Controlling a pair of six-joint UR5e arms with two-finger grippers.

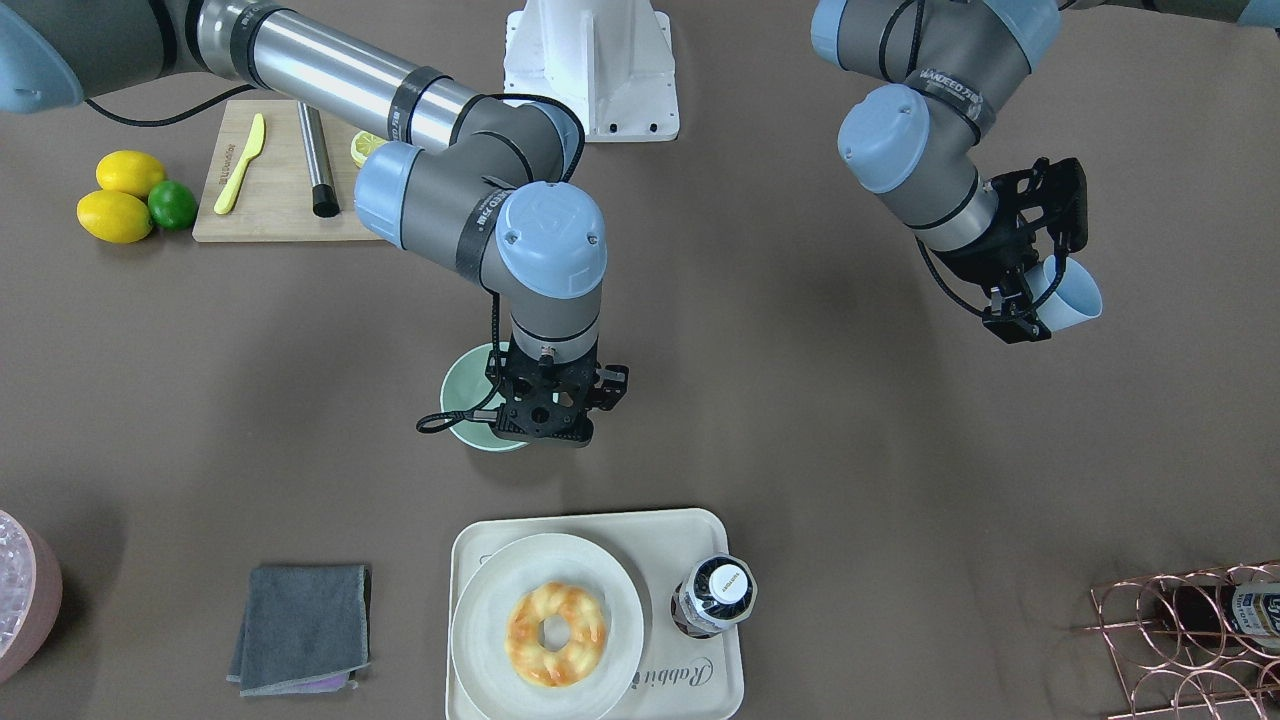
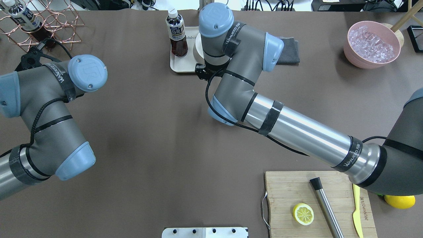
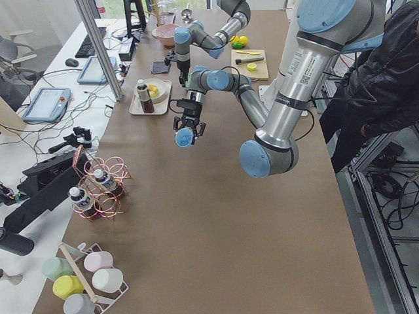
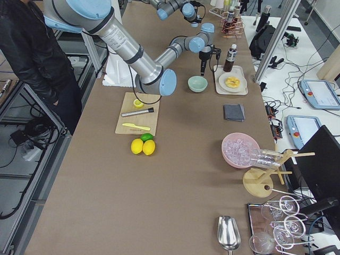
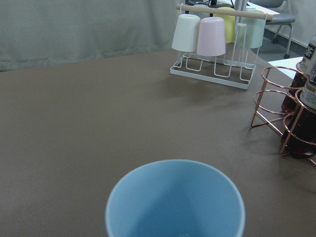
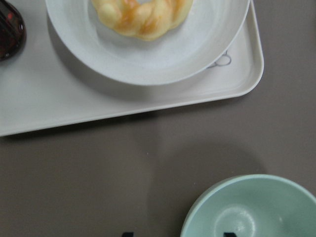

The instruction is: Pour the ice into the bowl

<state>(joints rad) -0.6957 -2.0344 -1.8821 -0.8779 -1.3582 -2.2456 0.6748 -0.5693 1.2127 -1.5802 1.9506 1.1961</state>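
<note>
The right gripper (image 1: pixel 545 412) partly covers the bowl (image 1: pixel 462 392) from above; the tray (image 1: pixel 665 540) stands near, bare table (image 1: pixel 800 420) elsewhere.

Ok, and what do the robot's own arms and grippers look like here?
The left arm and right arm match: grey joints, round pale blue caps, silver tubes, black bands with white lettering, black cable along each. The left gripper and right gripper are black two-finger units.

Tray (image 1: pixel 700 702): we read "Rabbit" along one edge.
Left arm's band (image 1: pixel 955 97): we read "WANDEED".
Right arm's band (image 2: pixel 355 153): we read "WANDEED".
</note>
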